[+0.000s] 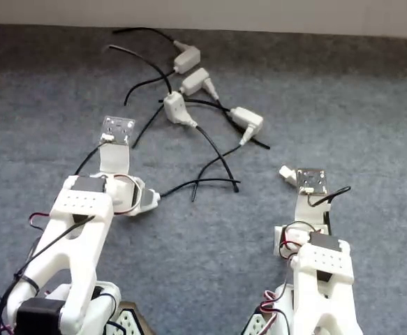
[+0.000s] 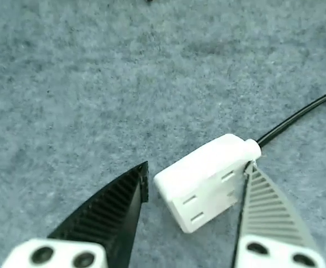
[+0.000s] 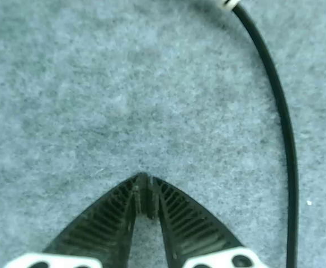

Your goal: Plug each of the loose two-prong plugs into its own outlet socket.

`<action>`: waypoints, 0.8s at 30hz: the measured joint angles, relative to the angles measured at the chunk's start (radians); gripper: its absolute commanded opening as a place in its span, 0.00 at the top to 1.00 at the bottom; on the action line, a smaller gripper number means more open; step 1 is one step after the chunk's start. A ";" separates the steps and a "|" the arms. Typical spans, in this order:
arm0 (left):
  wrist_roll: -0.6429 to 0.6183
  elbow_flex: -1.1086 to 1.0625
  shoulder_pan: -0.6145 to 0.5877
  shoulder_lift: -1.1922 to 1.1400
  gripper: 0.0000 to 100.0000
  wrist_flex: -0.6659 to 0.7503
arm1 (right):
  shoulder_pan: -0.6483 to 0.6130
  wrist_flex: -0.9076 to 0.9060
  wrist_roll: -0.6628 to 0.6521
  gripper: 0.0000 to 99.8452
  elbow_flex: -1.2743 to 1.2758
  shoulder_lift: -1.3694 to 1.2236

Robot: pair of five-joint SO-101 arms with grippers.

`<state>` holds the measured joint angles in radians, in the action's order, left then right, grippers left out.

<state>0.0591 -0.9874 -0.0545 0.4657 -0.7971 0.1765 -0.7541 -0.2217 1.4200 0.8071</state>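
Observation:
A white outlet socket [image 2: 204,181] with paired slots on its face lies on the grey carpet between the fingers of my left gripper [image 2: 196,167], which is open. The socket touches the pale finger [image 2: 266,206]; the black finger [image 2: 115,215] stands a little apart from it. In the high view this socket [image 1: 149,199] sits beside the left arm, its black cable [image 1: 203,183] running right. Several white plug and socket pieces [image 1: 175,108] with black cables lie in a loose cluster farther back. My right gripper [image 3: 149,195] is shut on nothing, low over bare carpet.
A black cable [image 3: 280,117] curves past the right gripper. Tangled black cables [image 1: 217,157] spread across the middle of the carpet. A pale wall [image 1: 259,14] borders the far edge. The right arm [image 1: 322,272] stands at the near right.

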 measured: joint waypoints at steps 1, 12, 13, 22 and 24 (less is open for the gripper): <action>0.023 0.000 -0.006 0.000 0.74 0.011 | 0.000 0.000 0.000 0.99 0.000 0.000; 0.083 0.247 -0.044 0.000 0.74 -0.103 | 0.000 0.000 0.000 0.99 0.000 0.000; 0.060 0.288 -0.040 0.000 0.74 -0.141 | 0.000 0.000 0.000 0.99 0.000 0.000; -0.232 0.382 0.219 0.005 0.75 -0.288 | 0.000 0.000 0.000 0.97 -0.002 0.000; -0.249 0.368 0.259 0.005 0.75 -0.288 | 0.000 -0.023 0.000 0.91 -0.032 -0.002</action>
<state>-0.1895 -0.6191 0.2048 0.4703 -1.0856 0.1765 -0.7772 -0.2217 1.3878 0.8055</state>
